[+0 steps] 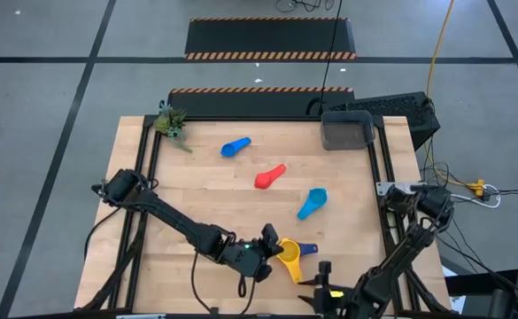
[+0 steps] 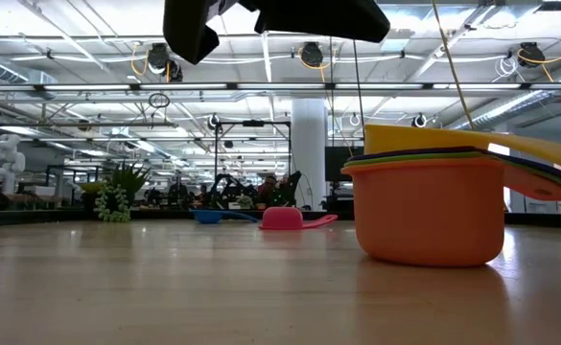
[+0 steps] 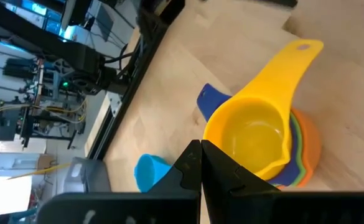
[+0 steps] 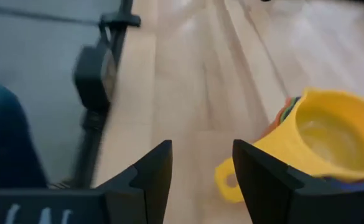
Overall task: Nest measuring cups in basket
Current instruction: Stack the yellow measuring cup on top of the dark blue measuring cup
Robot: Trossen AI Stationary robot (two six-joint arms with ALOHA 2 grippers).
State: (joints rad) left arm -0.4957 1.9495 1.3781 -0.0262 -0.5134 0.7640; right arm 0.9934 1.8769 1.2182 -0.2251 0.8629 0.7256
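A nested stack of cups (image 1: pixel 289 255) stands near the table's front edge: orange at the bottom (image 2: pixel 429 216), the yellow cup (image 3: pixel 253 134) on top, a navy handle (image 1: pixel 308 250) sticking out. My left gripper (image 3: pixel 200 149) is shut, its tips right beside the yellow cup's rim. My right gripper (image 4: pixel 200 158) is open just right of the stack, with the yellow handle's end (image 4: pixel 226 180) beside one finger. Blue (image 1: pixel 235 146), red (image 1: pixel 270 176) and light blue (image 1: pixel 313 203) cups lie loose on the table. The basket (image 1: pixel 347 131) sits at the far right. My left gripper's shut fingertips (image 3: pixel 197 155) stand against the near side of the yellow cup's rim (image 3: pixel 211 132), coming slanting down from the table's left. I cannot tell whether they touch it. The stack rests upright on the table.
A small green plant (image 1: pixel 172 122) stands at the far left corner. A black speckled panel lies beside and behind the basket. Bare wood lies between the loose cups and the left edge.
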